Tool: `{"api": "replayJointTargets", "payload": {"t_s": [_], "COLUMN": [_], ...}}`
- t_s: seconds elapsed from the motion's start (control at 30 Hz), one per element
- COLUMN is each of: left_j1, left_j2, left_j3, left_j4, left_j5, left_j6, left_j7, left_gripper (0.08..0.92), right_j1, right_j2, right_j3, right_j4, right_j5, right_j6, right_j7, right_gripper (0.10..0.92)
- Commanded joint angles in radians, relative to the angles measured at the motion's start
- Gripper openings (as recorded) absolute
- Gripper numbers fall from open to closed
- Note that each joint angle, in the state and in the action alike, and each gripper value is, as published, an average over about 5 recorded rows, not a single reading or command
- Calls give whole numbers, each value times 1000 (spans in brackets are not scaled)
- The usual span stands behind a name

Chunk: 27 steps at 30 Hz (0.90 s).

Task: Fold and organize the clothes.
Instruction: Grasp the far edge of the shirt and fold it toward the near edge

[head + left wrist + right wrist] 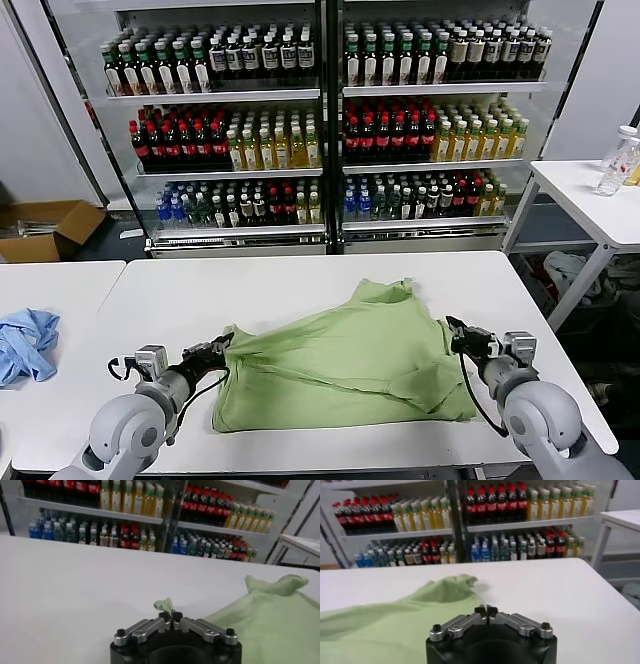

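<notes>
Head view: the light green shirt [350, 360] lies spread in a rumpled, partly folded shape on the white table [300, 285], a little toward the near edge and right of centre. Its lower hem runs close to the table's near edge, while its upper point reaches close to the far edge. Bare surface stays open behind the shirt up to the far edge, and also at the left of it.

At the shirt's left edge sits the left gripper [222, 347], its fingers pressed together on a small pinch of green fabric, which the left wrist view shows poking up between the fingertips [169, 614]. At the shirt's right edge sits the right gripper [458, 331], close to the table's right side; in the right wrist view its fingertips [481, 612] stand nearly together, and whether any cloth is caught between them cannot be told.

A second white table [55, 285] adjoins on the left, carrying a crumpled light blue cloth [25, 342]. Another table [590, 195] stands to the right with a clear bottle [618, 160] on it. Behind are glass-fronted coolers [325, 120] full of drink bottles; their labels are too small to read. A cardboard box [45, 228] rests on the floor at left.
</notes>
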State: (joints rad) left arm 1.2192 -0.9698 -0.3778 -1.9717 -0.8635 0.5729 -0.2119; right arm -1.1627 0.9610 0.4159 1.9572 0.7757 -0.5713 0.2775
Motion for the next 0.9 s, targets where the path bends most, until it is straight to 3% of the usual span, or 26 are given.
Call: {"api": "replayJointTargets", "payload": {"t_s": [0.03, 0.3, 0.6, 0.7, 0.9], "left_j1": [31, 40, 36, 38, 40], "left_j2": [-1, -15, -17, -17, -16], "left_j3": [0, 8, 7, 9, 10], "left_j4": [-20, -15, -19, -21, -22], "left_j5": [31, 54, 56, 56, 55], "left_j6": [3, 1, 1, 1, 1], "left_j7": [6, 12, 12, 13, 15], "left_gripper": [86, 86, 86, 86, 86], "right_j1": [137, 553, 693, 706, 713], "right_j2": [29, 141, 221, 239, 255], "right_j3": [-75, -305, -375, -371, -366], "right_j4": [-78, -408, -645, -698, -758], "right_j5": [-2, 160, 232, 258, 309], "right_j6": [-7, -9, -10, -10, -10], "right_j7": [54, 139, 166, 172, 199], "right_gripper": [267, 500, 750, 737, 565]}}
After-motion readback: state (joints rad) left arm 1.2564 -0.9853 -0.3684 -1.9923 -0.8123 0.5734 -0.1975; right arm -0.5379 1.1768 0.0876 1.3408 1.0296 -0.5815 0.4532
